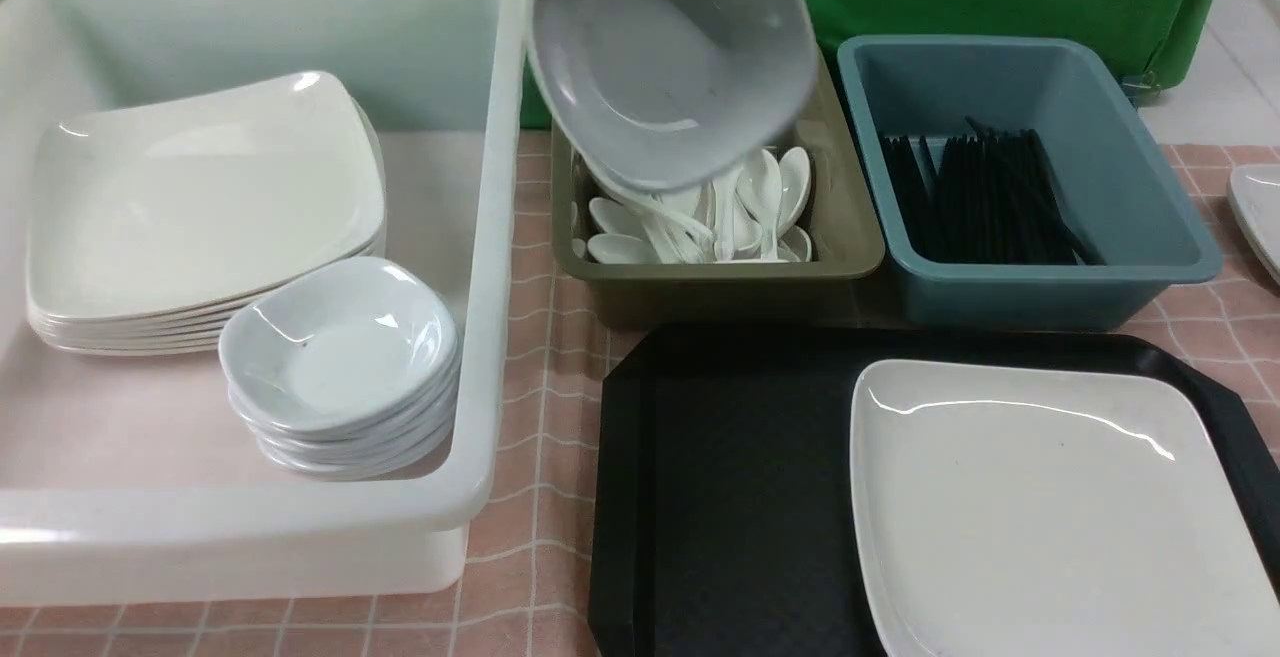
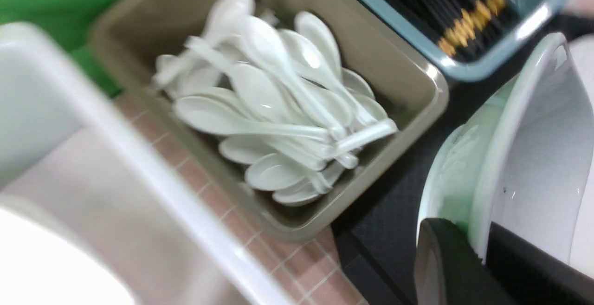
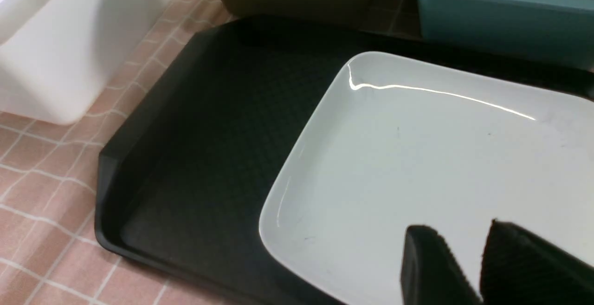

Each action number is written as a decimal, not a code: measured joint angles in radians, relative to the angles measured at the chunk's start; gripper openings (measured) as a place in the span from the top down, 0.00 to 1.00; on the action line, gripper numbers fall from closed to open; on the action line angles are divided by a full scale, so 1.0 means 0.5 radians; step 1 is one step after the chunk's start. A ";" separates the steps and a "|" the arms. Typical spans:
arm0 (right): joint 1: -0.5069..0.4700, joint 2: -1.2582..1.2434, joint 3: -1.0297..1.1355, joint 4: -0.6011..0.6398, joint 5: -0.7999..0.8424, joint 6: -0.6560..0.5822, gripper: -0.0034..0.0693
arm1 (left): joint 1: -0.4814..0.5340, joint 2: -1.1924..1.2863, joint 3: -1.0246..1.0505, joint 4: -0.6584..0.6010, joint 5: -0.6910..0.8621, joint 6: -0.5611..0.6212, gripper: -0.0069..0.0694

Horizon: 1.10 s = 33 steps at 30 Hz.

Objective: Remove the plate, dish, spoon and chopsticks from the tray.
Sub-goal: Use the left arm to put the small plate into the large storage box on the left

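Left tool (image 2: 473, 242) is clamping the dish (image 1: 670, 67) rim, holding it tilted over the olive tub (image 1: 850, 242). Right tool (image 3: 471, 254) is hovering slightly apart over the plate (image 3: 417, 156).

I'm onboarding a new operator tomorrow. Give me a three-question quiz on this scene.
1. True or false: the plate lies on the tray.
2. What does the left end effector grip? A) the plate B) the dish C) nothing
3. Fill in: the olive tub holds white ___.
Key: 1 true; 2 B; 3 spoons.
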 joint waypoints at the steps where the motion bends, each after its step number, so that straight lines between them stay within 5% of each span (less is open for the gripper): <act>1: 0.000 0.000 0.000 0.000 -0.001 0.000 0.62 | 0.140 -0.113 0.087 -0.080 -0.002 -0.021 0.89; 8: 0.000 0.000 0.000 0.000 -0.026 0.004 0.62 | 0.842 -0.438 0.891 -0.455 -0.007 -0.076 0.89; 12: 0.000 0.000 0.000 0.000 -0.031 0.004 0.62 | 1.074 -0.425 1.376 -0.667 -0.285 -0.080 0.89; 20: 0.000 0.000 0.000 0.000 -0.031 0.004 0.62 | 1.217 -0.425 1.916 -0.818 -0.951 -0.247 0.90; 33: 0.000 0.000 0.000 0.000 -0.031 0.004 0.62 | 1.218 -0.364 2.125 -0.974 -1.025 -0.292 0.85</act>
